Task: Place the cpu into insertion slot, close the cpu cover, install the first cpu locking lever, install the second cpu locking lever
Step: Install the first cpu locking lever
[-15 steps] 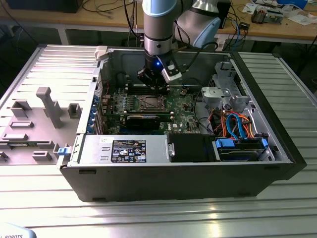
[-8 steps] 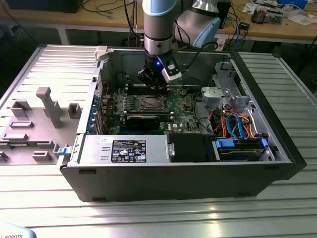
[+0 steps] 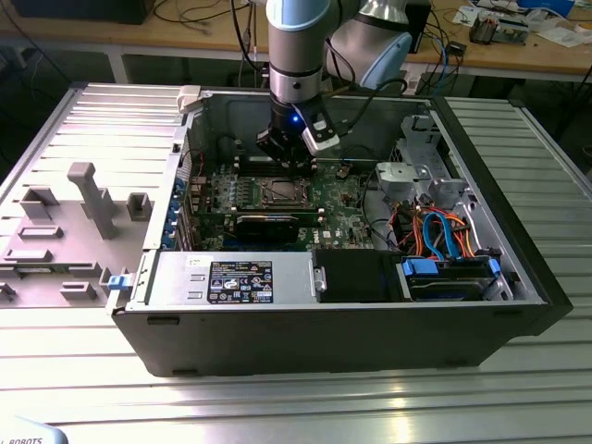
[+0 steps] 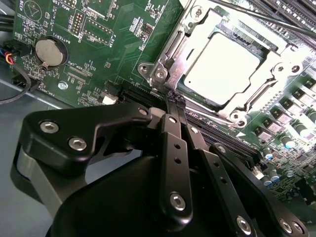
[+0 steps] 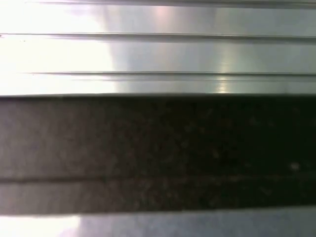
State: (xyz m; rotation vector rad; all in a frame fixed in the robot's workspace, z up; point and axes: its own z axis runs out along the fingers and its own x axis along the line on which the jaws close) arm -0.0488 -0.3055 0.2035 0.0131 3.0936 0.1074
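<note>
In the second wrist view, nearest to you is the gripper [image 4: 174, 98]: its black linkage bars run up the middle and the two fingers [image 4: 170, 133] come together at a narrow tip with no gap between them and nothing held. That tip sits just beside the near edge of the insertion slot [image 4: 163, 74], by the corner of its silvery rim.

Just past the tip you see the cpu [image 4: 222, 66], its bright silver-grey top lying flat inside the socket. The cpu cover [image 4: 254, 94] lies down over it, the frame ringing the chip so that the metal top shows through the window. A thin metal rod [image 4: 256, 17] runs along the far side of the socket. Off to one side on the green motherboard [image 4: 98, 44] sits a round coin battery [image 4: 49, 52].

In the exterior view you look down into the open computer case [image 3: 324, 333] lying on a ribbed metal table [image 3: 277, 407]. The labelled silver power supply and a black plastic part lie along the near side. Behind them is the socket [image 3: 280, 193], and the gripper [image 3: 289, 157] hangs right above its far edge, under the arm [image 3: 298, 55]. Blue and orange cables [image 3: 439, 231] sit toward the exterior view's right. A grey fixture tray [image 3: 65, 222] rests on the table to the exterior view's left.
</note>
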